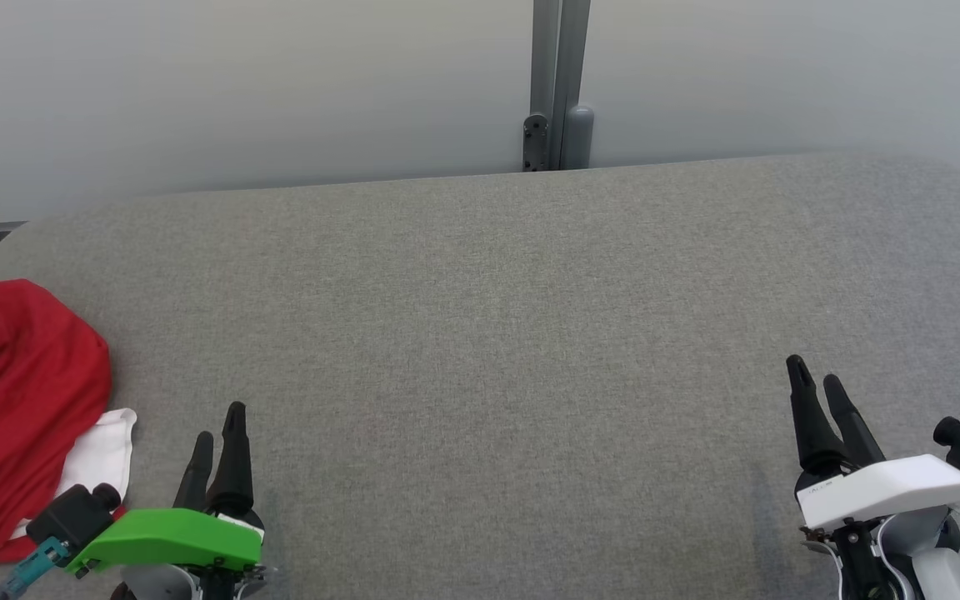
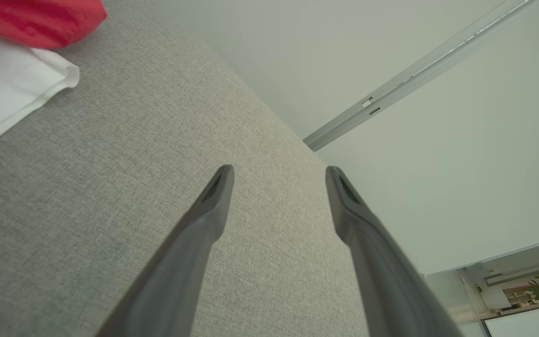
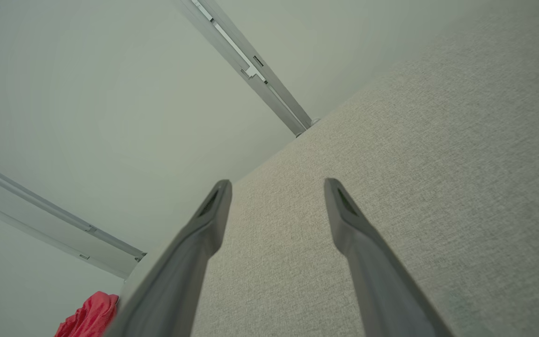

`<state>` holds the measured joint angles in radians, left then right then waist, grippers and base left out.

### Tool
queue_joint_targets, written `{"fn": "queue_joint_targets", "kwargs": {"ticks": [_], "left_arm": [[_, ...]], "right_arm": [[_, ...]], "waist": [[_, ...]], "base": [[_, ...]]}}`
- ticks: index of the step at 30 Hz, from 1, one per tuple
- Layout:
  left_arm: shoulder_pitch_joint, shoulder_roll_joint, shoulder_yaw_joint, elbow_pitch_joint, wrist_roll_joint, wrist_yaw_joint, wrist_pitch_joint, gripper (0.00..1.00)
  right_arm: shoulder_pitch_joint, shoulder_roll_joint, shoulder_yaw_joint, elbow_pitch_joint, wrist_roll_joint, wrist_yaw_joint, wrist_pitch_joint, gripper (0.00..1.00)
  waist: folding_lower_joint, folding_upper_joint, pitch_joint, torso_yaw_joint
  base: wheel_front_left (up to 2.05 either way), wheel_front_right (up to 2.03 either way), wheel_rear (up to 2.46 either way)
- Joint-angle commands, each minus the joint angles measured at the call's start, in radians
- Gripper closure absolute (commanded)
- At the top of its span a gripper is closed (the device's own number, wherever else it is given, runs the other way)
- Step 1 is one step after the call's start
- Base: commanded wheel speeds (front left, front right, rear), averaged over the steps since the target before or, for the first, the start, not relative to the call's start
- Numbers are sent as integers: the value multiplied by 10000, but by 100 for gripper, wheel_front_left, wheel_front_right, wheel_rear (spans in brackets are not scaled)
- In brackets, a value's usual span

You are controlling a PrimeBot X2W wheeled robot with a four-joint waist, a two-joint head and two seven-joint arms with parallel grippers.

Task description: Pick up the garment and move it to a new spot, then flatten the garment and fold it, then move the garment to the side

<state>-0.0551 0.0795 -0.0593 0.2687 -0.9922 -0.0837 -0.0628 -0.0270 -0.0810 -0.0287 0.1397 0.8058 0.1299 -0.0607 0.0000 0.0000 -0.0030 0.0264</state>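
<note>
The garment [image 1: 17,392] is a crumpled red shirt with a white sleeve poking out, heaped at the far left edge of the grey table [image 1: 488,333]. Its red cloth and white sleeve [image 2: 7,89] fill the top left corner of the left wrist view, and a red scrap of the garment [image 3: 89,318] shows at the bottom left of the right wrist view. My left gripper [image 1: 222,429] hovers open just right of the heap, nothing between its fingers. At the lower right my right gripper [image 1: 813,379] stands open and empty, far from the shirt.
A pale wall with a grey metal post [image 1: 555,83] rises right behind the table's far edge. The padded grey surface stretches wide between the two grippers. The table's left edge runs beside the shirt heap.
</note>
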Motion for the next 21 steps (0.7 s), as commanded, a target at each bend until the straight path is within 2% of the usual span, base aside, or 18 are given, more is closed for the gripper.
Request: {"fn": "queue_joint_targets", "kwargs": {"ticks": [1,21], "left_arm": [[-27,93,29,-132,460,56,-105,0],[292,82,248,-195,3590,-11,-709,0]], "right_arm": [[-51,-99,8,-200,-463,7,-123,0],[197,-166,-131,-374,-3142,8,-727,0]], "waist": [[0,0,-4,7],[0,0,-10,18]], "base": [[0,0,0],[0,0,0]]}}
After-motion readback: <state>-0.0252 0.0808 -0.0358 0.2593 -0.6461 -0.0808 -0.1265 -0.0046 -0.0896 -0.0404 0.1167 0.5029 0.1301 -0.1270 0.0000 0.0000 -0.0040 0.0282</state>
